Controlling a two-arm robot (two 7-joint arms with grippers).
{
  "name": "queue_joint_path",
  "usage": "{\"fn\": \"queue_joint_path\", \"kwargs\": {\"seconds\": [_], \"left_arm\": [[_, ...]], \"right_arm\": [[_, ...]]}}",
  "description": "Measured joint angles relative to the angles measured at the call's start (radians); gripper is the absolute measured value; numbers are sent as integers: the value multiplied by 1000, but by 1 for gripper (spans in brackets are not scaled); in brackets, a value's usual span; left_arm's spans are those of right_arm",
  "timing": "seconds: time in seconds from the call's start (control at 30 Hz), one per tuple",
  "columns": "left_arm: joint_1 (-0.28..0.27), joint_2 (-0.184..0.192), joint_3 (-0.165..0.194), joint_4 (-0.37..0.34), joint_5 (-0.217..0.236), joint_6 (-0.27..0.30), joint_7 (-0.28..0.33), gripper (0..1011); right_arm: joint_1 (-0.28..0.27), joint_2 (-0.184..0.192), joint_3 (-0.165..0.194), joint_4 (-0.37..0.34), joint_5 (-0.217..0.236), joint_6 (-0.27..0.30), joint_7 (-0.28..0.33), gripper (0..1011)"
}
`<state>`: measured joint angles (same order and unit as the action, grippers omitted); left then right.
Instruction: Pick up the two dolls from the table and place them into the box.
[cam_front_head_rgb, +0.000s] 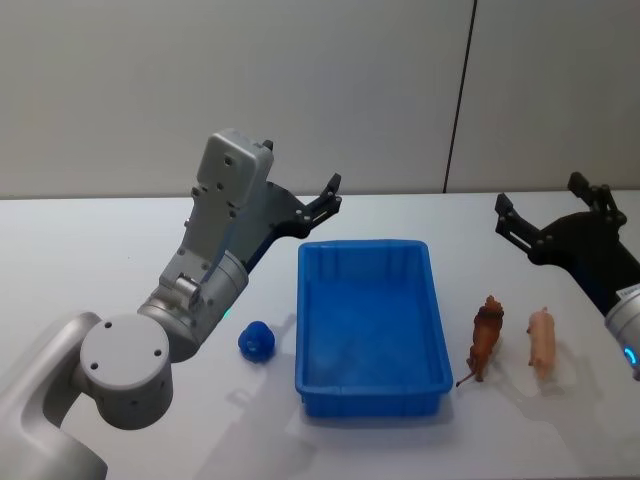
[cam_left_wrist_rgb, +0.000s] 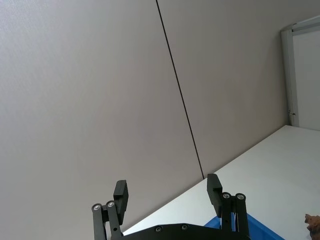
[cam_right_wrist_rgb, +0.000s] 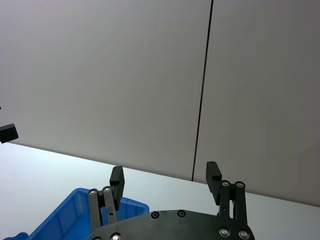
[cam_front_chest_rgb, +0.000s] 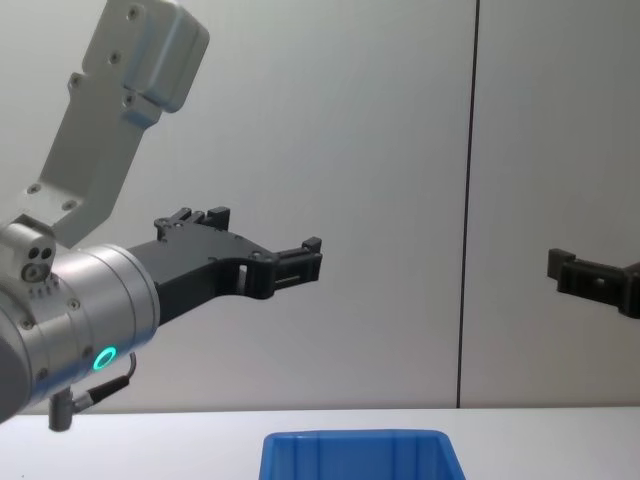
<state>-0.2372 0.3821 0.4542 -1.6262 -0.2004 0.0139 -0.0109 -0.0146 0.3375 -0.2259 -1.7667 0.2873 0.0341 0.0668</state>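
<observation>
The left fingers (cam_left_wrist_rgb: 121, 192) and the right fingers (cam_right_wrist_rgb: 213, 172) both stand wide apart and empty, high above the bench (cam_front_head_rgb: 90, 250). The brown animal doll (cam_front_head_rgb: 485, 335) and pink pig doll (cam_front_head_rgb: 542, 340) sit close together just right of the blue box (cam_front_head_rgb: 365, 243). A wide grab at one could knock or catch the other, or clip the box's rim.
</observation>
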Motion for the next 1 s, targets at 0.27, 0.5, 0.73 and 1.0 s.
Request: {"fn": "queue_joint_path", "kwargs": {"seconds": [0.27,0.5,0.73,1.0], "left_arm": [[0,0,0,0,0,0,0,1001],[0,0,0,0,0,0,0,1001],[0,0,0,0,0,0,0,1001],[0,0,0,0,0,0,0,1001]], "right_arm": [[0,0,0,0,0,0,0,1001],[0,0,0,0,0,0,0,1001],[0,0,0,0,0,0,0,1001],[0,0,0,0,0,0,0,1001]]}}
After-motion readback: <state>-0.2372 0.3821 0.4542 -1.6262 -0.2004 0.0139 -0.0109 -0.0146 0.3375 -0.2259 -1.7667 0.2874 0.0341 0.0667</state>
